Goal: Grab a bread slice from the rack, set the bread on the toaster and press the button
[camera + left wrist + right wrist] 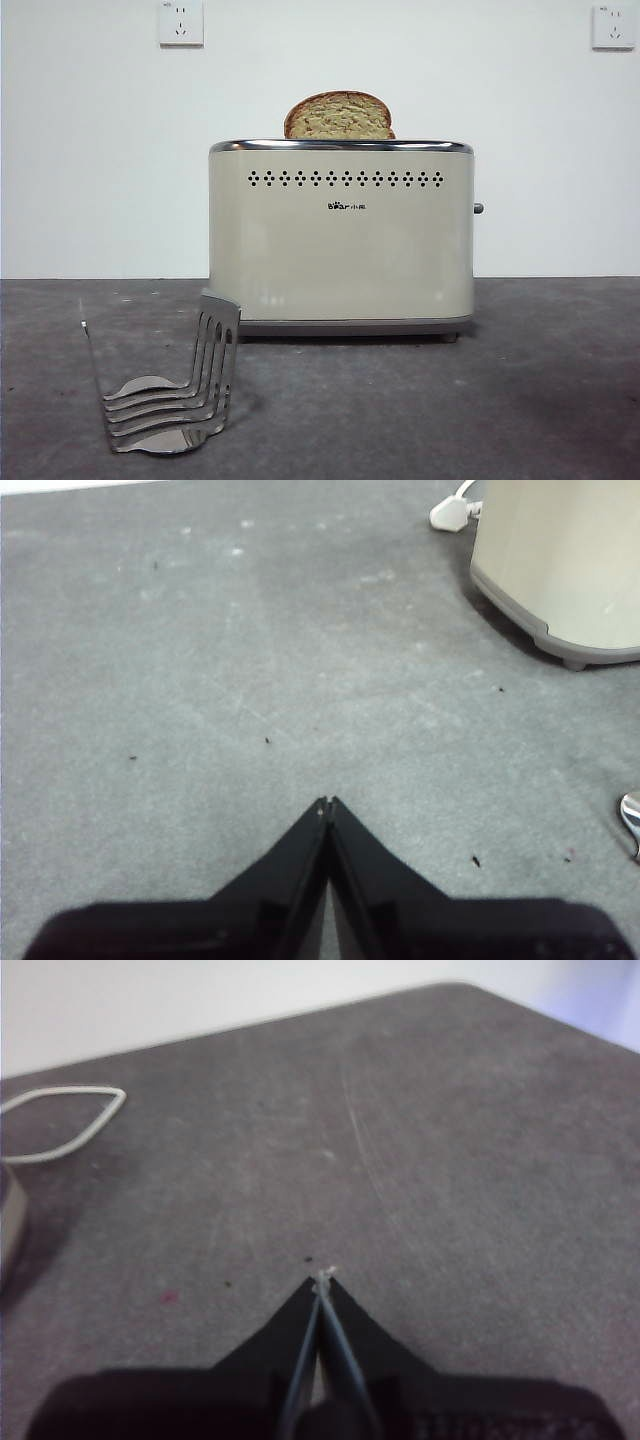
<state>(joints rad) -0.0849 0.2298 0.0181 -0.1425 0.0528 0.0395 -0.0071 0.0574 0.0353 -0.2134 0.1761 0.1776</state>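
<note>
The left gripper waited and the right one was moving, both away from the work, neither visible in the front view. Starting at the left of that view, the rack (165,385) stood low on the grey counter (520,390), empty, its curved chrome tines rising toward the right and a thin upright wire at its left end. It sat near the front, just left of and in front of the toaster (341,238). The toaster stood broadside to the camera, its long axis running left to right, with rows of black dots and a small dark logo facing forward. The slice of bread (339,116) stood upright in the top slot, only its domed brown crust and speckled crumb showing above the chrome rim, its broad face toward the camera and its length along the toaster's. At the right narrow end the button (478,208) stuck out sideways near the upper part.

In the left wrist view, the left gripper (329,803) hung over bare counter, jaws closed tip to tip, holding nothing, a corner of the toaster nearby. In the right wrist view, the right gripper (322,1280) also hung over bare counter, jaws pressed together and empty, with a white cord (65,1120) lying well apart.
</note>
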